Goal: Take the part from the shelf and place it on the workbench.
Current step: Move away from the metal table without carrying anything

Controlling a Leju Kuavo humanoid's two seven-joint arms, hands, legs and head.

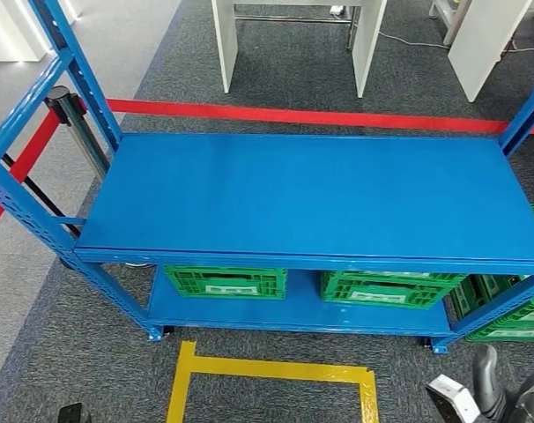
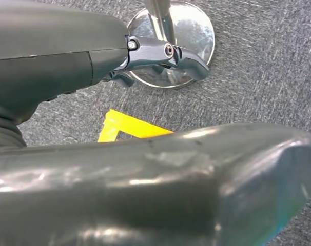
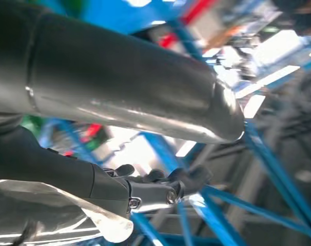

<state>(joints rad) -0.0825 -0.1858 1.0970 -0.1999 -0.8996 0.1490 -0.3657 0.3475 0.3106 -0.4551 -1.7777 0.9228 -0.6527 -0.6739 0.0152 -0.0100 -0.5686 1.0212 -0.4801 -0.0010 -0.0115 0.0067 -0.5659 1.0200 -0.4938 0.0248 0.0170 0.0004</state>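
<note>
The blue rack [image 1: 311,198] stands in front of me in the head view, and its top board is bare. My right hand [image 1: 507,392] hangs low at the front right, beside the rack's corner post. A pale, flat part [image 1: 452,398] sticks out from it. In the blurred right wrist view the same silvery part [image 3: 76,218] lies against the dark fingers [image 3: 166,190] of my right hand [image 3: 119,184]. My left hand [image 1: 73,412] hangs low at the front left. In the left wrist view my left hand [image 2: 107,56] holds nothing, with its fingers stretched out over the carpet.
Green crates [image 1: 226,282] [image 1: 384,289] sit on the rack's lower shelf, with more [image 1: 517,322] at the right. A yellow floor marking [image 1: 270,370] lies before the rack. Behind it run a red tape line [image 1: 304,115] and a barrier post [image 1: 78,123] with a chrome base [image 2: 171,43].
</note>
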